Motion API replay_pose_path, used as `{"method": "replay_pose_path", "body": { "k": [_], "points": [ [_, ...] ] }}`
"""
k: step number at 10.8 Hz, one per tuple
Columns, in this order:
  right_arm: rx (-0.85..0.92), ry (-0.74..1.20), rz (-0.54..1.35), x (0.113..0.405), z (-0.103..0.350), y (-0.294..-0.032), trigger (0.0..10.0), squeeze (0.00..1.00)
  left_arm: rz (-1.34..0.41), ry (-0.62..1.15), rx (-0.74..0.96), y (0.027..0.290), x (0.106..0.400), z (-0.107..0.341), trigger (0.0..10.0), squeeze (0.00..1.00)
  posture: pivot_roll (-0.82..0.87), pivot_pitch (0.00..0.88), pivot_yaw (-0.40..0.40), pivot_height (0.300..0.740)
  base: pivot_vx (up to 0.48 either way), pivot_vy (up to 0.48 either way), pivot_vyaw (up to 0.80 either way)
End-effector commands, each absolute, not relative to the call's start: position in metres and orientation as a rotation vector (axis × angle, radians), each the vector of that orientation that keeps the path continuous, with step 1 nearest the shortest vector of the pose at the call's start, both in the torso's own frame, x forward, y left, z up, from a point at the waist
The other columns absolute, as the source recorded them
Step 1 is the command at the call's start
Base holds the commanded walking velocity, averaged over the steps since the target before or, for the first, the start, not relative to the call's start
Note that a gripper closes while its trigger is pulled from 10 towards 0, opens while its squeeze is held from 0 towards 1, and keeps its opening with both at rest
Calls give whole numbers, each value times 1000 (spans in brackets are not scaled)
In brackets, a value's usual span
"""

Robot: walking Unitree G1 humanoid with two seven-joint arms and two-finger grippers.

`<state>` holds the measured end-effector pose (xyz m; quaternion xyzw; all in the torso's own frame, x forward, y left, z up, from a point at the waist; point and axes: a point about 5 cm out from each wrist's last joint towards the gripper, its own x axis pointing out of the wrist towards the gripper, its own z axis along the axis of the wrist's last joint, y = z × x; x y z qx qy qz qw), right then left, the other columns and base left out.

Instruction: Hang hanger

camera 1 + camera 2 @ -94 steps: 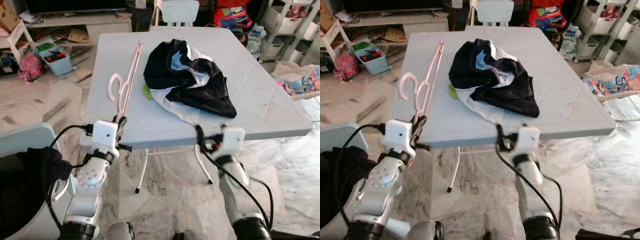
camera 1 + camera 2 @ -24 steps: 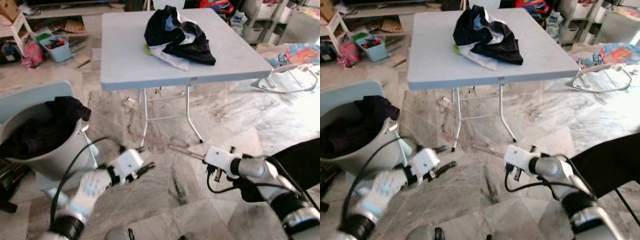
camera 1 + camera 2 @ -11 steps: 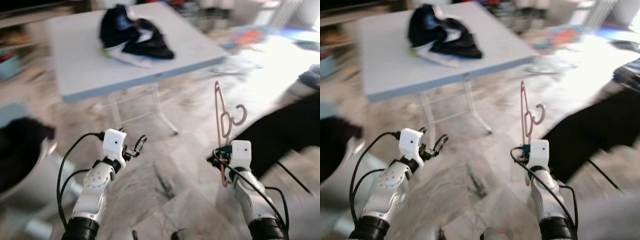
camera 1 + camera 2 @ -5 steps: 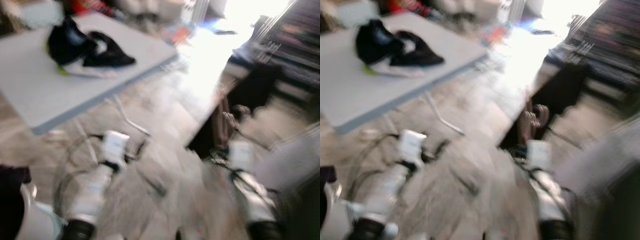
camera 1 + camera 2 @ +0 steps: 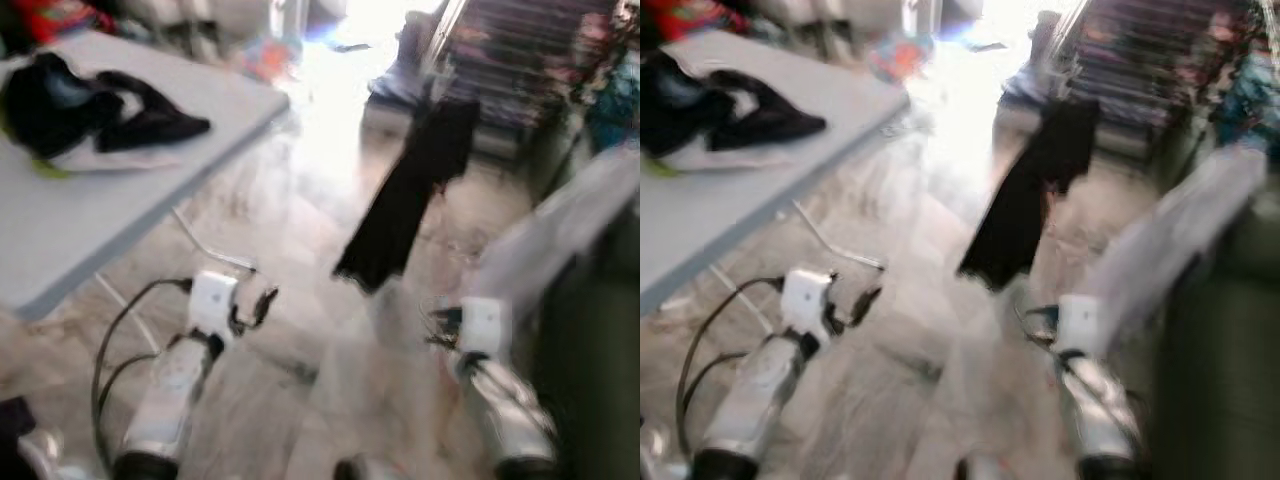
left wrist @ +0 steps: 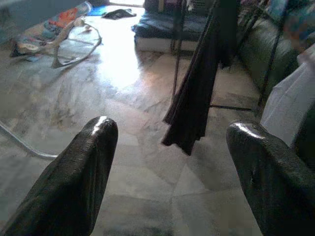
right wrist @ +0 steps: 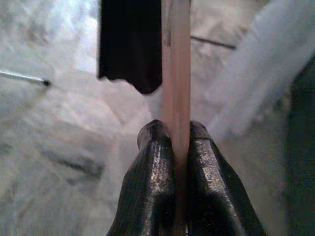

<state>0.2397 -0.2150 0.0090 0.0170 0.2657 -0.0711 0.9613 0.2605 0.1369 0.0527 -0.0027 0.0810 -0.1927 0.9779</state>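
Carrying the hanger toward the clothes rack, with the head views blurred.

The room comes first: a marble floor [image 6: 74, 113], the desk [image 5: 120, 190] on the robot's left with a dark pile of clothes [image 5: 90, 100] on it, and ahead a rack with a long black garment [image 5: 410, 190] hanging from it. The right claw [image 7: 180, 142] is pressed tight on the pink hanger [image 7: 177, 64], whose bar rises straight up between the two fingers. The left claw [image 6: 170, 147] is spread wide and holds nothing. In my judgement the hanger is only being carried now and the hanging is not yet begun. The risk is that the thin bar turns or slips in this narrow pinch, so the hook misses the rail, or that it catches the black garment.
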Motion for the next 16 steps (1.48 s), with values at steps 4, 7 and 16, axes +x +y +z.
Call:
{"method": "replay_pose_path", "body": {
  "k": [4, 7, 16],
  "points": [
    [103, 482, -152, 257, 20, -195, 10000, 0, -459, 143, 7, 138, 261, 61, 10000, 0, -84, 0, 23, 740, 219, 0, 0],
    [102, 481, -187, 262, 21, -201, 10000, 0, -488, 122, 27, 138, 271, 69, 10000, 0, -82, 0, 26, 740, 379, 178, -533],
    [86, 477, -190, 268, 23, -200, 10000, 0, -505, 135, 15, 132, 270, 66, 10000, 0, -87, 0, 17, 740, 374, 282, -478]
  ]
}}
